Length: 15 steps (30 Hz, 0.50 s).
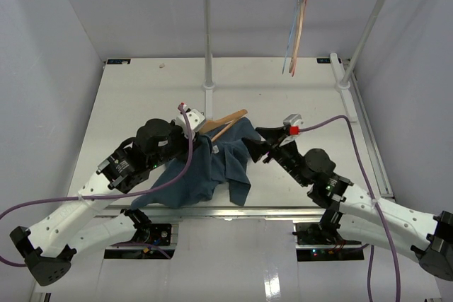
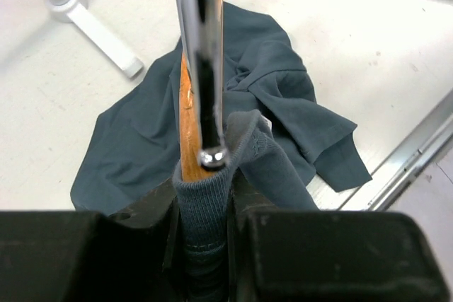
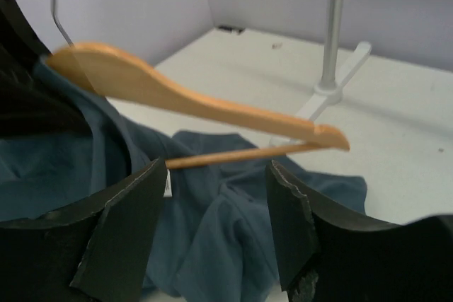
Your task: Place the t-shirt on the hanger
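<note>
Wood and teal cotton meet in the left gripper (image 2: 203,217), which is clenched on the hanger (image 1: 228,122) near its neck, with the t-shirt (image 1: 212,167) collar's ribbing pinched in alongside and the metal hook (image 2: 200,54) close over the fingers. One wooden arm and the lower bar jut bare toward the far right above the table (image 1: 141,90). The hanger's other arm is hidden by cloth and gripper. Most of the shirt lies heaped on the near side of the hanger, between the two robot arms. The right gripper (image 3: 216,175) hangs just right of the heap, jaws released with nothing between them, and the bare hanger arm lies straight beyond its fingers. The step in hand, as I judge it, is drawing the collar's loose side over that bare arm. To do it well, the right gripper should take a single layer at the collar edge or shoulder seam, not a bunched fold. It should then pull outward along the wood toward the tip, while the left grip holds firm so the hanger neither swings nor slips.
</note>
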{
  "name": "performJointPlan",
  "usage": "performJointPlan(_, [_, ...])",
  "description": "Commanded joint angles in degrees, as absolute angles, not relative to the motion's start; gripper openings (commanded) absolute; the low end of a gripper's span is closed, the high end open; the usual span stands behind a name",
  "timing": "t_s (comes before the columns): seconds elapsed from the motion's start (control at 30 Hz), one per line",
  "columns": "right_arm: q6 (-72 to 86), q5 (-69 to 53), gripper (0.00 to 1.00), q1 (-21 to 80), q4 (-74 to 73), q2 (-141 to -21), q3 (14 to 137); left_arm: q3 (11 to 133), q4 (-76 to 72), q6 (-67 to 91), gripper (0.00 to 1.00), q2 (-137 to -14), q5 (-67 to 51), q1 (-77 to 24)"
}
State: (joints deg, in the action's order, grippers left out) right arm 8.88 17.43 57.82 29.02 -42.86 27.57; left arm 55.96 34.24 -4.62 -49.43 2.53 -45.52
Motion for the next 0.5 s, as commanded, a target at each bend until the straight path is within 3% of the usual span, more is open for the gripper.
performJointPlan(0.0, [15.1, 13.7, 0.61, 58.4, 27.2, -49.2, 30.6, 57.9, 28.2, -1.4, 0.00, -47.9, 8.1, -45.5])
performJointPlan(0.3, [18.5, 11.7, 0.48, 61.1, 36.9, -54.8, 28.1, 57.5, 24.9, 1.6, 0.00, -46.5, 7.6, -45.4])
performJointPlan(0.47, [18.8, 13.4, 0.52, 63.0, 43.6, -58.1, 27.0, 57.4, 24.6, 2.3, 0.00, -46.3, 8.4, -45.5])
